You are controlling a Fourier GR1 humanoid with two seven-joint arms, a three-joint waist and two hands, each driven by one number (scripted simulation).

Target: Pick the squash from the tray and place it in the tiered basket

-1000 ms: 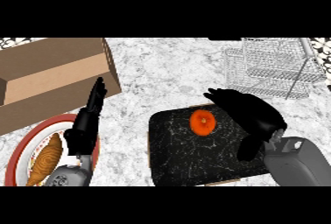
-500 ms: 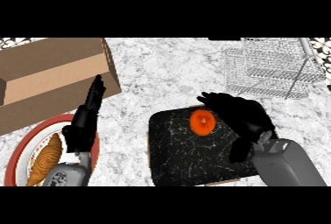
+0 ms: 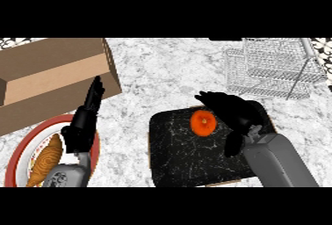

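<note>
An orange squash [image 3: 203, 122] lies near the far edge of a black marbled tray [image 3: 188, 156] in the head view. My right hand [image 3: 231, 110] is over the tray's far right part, right beside the squash, with its fingers spread toward the squash's far side and its thumb hanging down toward me. The fingers are not closed on it. The wire tiered basket [image 3: 272, 68] stands at the far right, beyond the tray. My left hand [image 3: 85, 118] rests at the left with straight fingers pointing away, holding nothing.
A brown cardboard box [image 3: 52, 79] fills the far left. A red-rimmed plate [image 3: 23, 154] with a browned pastry [image 3: 44, 160] sits at the lower left, partly under my left forearm. Marble counter [image 3: 168, 66] lies between box and basket.
My right hand has moved left and slightly toward me, closing in on the squash from its right. The squash, tray and left hand have stayed put.
</note>
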